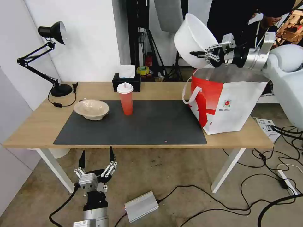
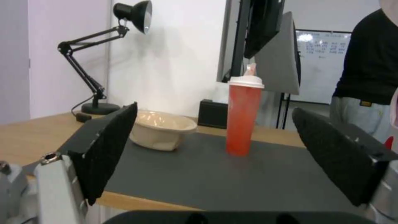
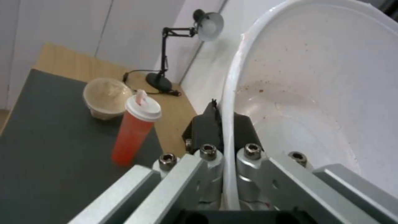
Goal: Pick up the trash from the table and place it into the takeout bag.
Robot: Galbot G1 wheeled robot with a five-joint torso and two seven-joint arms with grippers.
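Right hand [image 1: 202, 54] pinches rim of large white bowl [image 1: 192, 39], tilted high over open mouth of takeout bag [image 1: 225, 101] at worktop's [image 1: 157, 91] right end; we judge tilt aims bowl into bag. Left hand [image 1: 96, 162] hangs low before worktop, fingers spread, empty. Right wrist view reveals red specks inside bowl; left wrist view frames red cup [image 2: 243, 116] and beige bowl [image 2: 161, 129] on mat [image 1: 132, 126].

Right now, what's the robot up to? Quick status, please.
Right hand pinching white bowl by its rim, tilted above takeout bag. Left hand open, low before the table. Red cup, beige bowl waiting on mat.
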